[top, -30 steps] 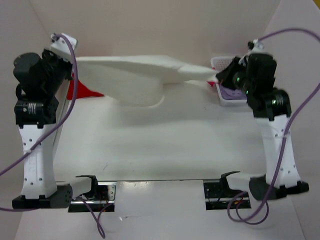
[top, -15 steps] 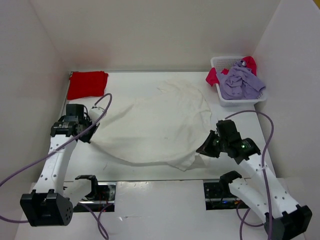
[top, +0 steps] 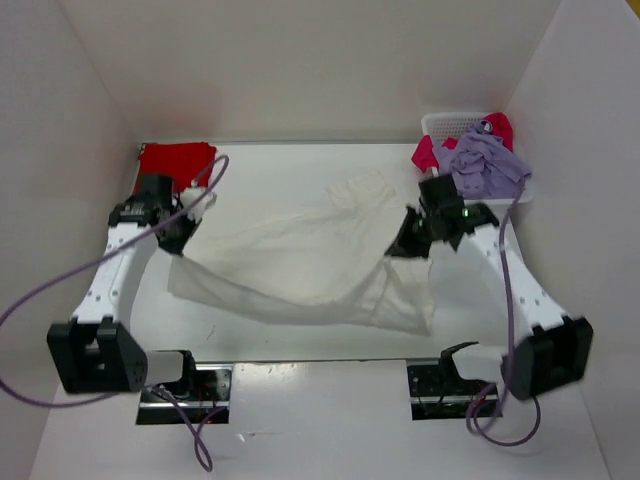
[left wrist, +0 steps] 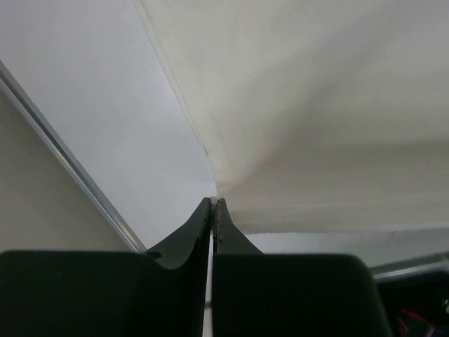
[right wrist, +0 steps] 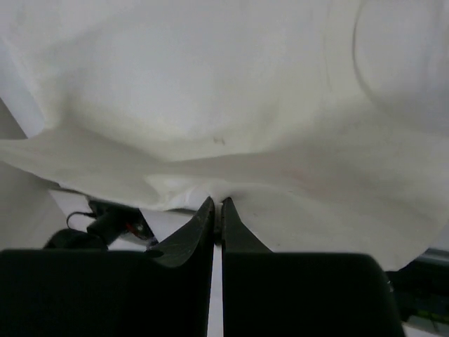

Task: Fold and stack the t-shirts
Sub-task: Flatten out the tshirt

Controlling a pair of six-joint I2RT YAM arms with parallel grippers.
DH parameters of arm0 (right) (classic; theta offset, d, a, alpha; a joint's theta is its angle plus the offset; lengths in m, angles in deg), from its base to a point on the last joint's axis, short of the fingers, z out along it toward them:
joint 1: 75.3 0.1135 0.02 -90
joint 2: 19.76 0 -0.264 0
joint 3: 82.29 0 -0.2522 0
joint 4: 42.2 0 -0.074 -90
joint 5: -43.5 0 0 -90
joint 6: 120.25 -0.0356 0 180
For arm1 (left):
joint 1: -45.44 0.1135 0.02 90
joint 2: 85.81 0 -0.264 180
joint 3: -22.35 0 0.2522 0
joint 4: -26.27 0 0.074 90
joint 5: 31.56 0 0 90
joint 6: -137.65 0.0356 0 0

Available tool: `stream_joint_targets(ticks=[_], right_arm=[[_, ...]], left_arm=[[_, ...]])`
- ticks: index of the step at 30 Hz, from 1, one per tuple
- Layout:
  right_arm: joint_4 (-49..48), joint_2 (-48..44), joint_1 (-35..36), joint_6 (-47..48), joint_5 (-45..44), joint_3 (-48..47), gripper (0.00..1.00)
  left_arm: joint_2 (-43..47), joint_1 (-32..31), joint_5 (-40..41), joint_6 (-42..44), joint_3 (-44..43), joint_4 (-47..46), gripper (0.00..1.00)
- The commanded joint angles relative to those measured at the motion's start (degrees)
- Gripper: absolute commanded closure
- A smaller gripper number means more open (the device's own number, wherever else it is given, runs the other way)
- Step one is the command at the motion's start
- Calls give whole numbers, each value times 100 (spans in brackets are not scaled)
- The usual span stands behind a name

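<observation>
Top view: my left gripper [top: 188, 232] & right gripper [top: 408, 240] are both pinching tight on the off-white shirt [top: 310, 265], which is sagging across mid-table. I'm spreading it; next I'm laying it flat w/o wrinkles.

The off-white shirt [top: 320, 265] hangs spread and sagging, left of the basket [top: 445, 122]. Inside the basket the lavender shirt [top: 487, 165] lies crumpled, and the pinkish red shirt [top: 428, 153] drapes over its rim. The folded red shirt [top: 175, 160] lies far to its left.

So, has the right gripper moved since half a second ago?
Yes. The right gripper, shut on the off-white shirt, has travelled farther back, closer to the white basket, which stayed put.
</observation>
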Motion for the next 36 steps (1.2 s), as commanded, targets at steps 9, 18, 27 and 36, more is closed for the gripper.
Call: stream_joint_targets(ticks=[9, 18, 27, 36], right_arm=[[-213, 3951, -2150, 963, -118, -9818, 100], [1752, 4520, -1677, 1718, -793, -10719, 100], [1160, 2750, -359, 1631, -2173, -6609, 100], [-235, 127, -113, 648, -751, -1012, 100]], left_arm=[[-4199, 97, -438, -1471, -10354, -68, 100], [-4570, 203, -1589, -1138, -10631, 1328, 100], [-2491, 203, -1803, -497, -5744, -524, 100], [-300, 1, -782, 637, -1145, -903, 100]])
